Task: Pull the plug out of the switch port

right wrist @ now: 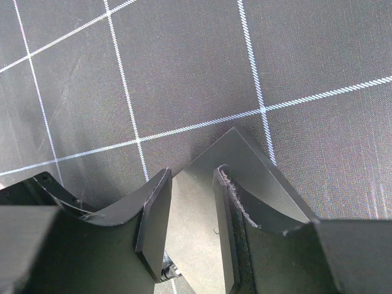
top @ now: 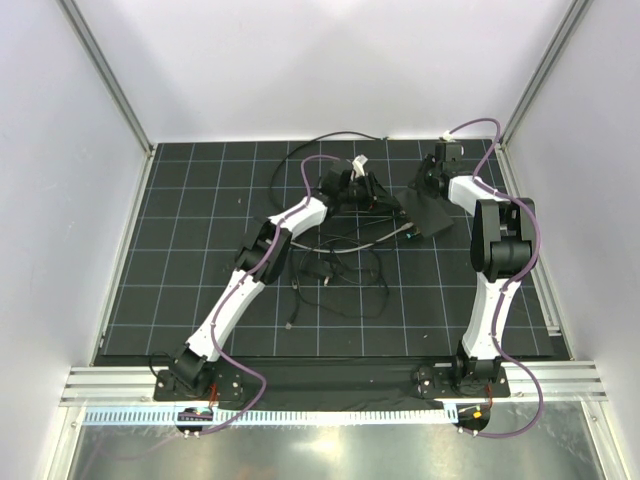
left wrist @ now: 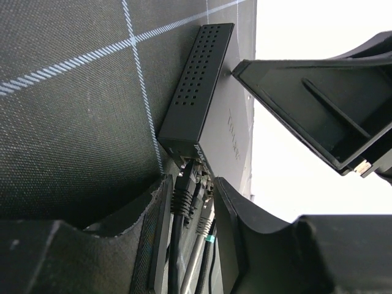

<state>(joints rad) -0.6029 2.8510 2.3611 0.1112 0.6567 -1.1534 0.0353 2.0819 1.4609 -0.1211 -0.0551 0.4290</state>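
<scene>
- Switch box [top: 428, 215]: flat, matte-black and rectangular. It is on the grid mat [top: 180, 300], far and right of centre, between the two grippers. The left wrist view shows one narrow side perforated with rows of small holes. The broad face carries faint lettering that cannot be read. From above, the box is a dark slab, and whether it lies flat or is tipped on edge cannot be settled.
- Right gripper [right wrist: 191, 173]: at the switch box, with its fingertips over the broad face. A corner of the box projects beyond the fingertips, and the near part of the box is cut off by the frame.
- Left gripper [left wrist: 193, 184]: at the box's left end, closed in on the plugs with one finger tight on each side of the group. Which plug bears the pinch cannot be made out.
- Cables [top: 340, 275]: thin dark leads in loose loops on the mat, near of the box. One further lead arcs round the far side.
- Plugs [left wrist: 184, 190]: one black and at least one grey, side by side, all seated in the box.
- Switch port [left wrist: 187, 160]: one socket in the row on the box's end facing the left gripper. It is occupied, and its opening is hidden by the plug.
</scene>
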